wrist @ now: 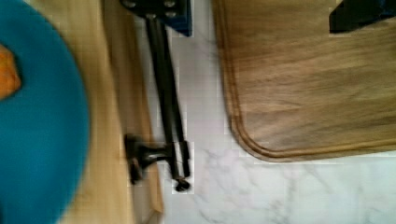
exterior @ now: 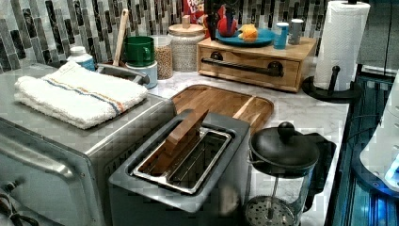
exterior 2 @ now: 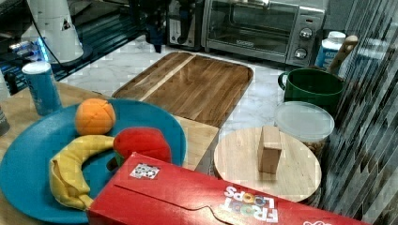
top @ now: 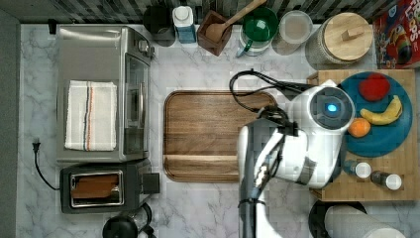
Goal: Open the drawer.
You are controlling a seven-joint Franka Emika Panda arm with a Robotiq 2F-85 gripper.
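black bar handle (wrist: 166, 93) of the drawer (exterior: 244, 67) beneath the gripper (wrist: 261, 9), fingers spread apart.

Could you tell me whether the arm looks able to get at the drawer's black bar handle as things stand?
Probably yes: in the wrist view the handle runs just below the camera, over bare marble, standing clear of the drawer front, with nothing across it.

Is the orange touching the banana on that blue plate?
Touching, it seems. The right view shows no strip of blue plate between the orange and the banana.
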